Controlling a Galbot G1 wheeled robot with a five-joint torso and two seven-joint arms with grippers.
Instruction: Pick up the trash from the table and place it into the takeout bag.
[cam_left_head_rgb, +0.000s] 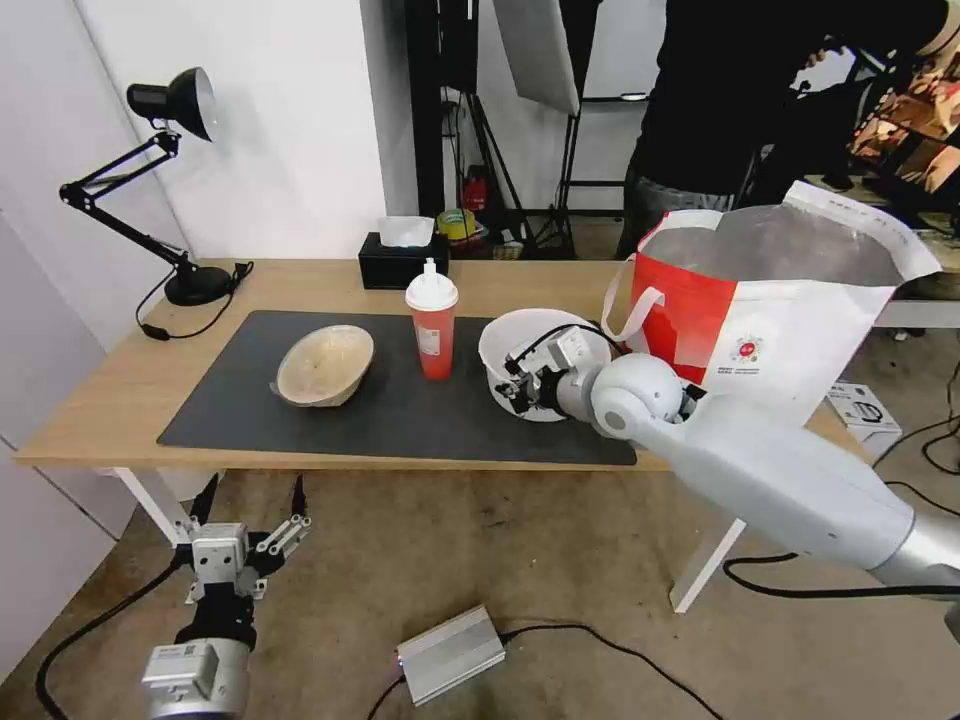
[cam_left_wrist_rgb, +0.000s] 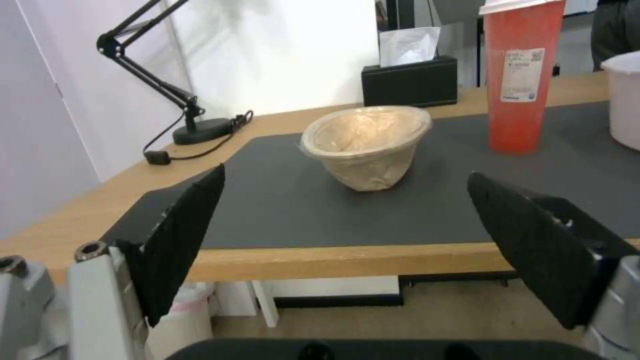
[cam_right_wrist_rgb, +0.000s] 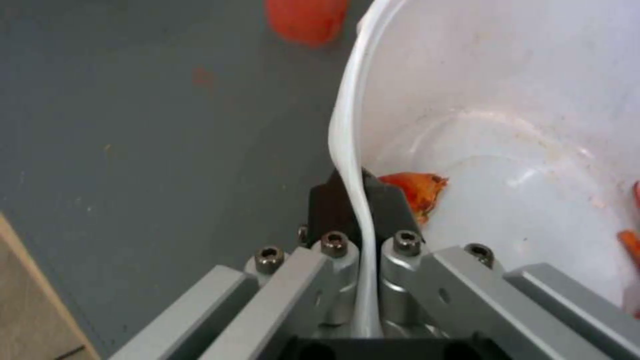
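From the head camera, you've got your right gripper (cam_left_head_rgb: 522, 378) at the near rim of the white bowl (cam_left_head_rgb: 505, 342), which sits on the right part of the dark mat (cam_left_head_rgb: 400, 420) on the table (cam_left_head_rgb: 100, 400), and the bowl looks tipped toward the arm. Just left of it stands the red cup (cam_left_head_rgb: 432, 335), upright with its white domed lid, and farther left the beige bowl (cam_left_head_rgb: 322, 365) lies tilted on the mat. The takeout bag (cam_left_head_rgb: 780, 320) stands open at the right end of the table, just beside the white bowl, foil lining showing. Behind the cup sits a black tissue box (cam_left_head_rgb: 400, 262), and a black desk lamp (cam_left_head_rgb: 170, 180) is at the far left corner. Your left gripper (cam_left_head_rgb: 250, 515) is held level in front of the table, a little above the height of its top, fingers spread wide. Over to the left wrist camera: your left gripper (cam_left_wrist_rgb: 347, 220) has both black pads wide apart and holding nothing, with the beige bowl (cam_left_wrist_rgb: 365, 142) ahead on the mat and the red cup (cam_left_wrist_rgb: 521, 85) beyond it to the right. Now the right wrist camera: your right gripper (cam_right_wrist_rgb: 359, 200) is clamped tight on the rim of the white bowl (cam_right_wrist_rgb: 507, 125), one pad inside and one outside, the thin wall bent between them, red scraps (cam_right_wrist_rgb: 415, 189) in the bottom, mat (cam_right_wrist_rgb: 167, 150) underneath.
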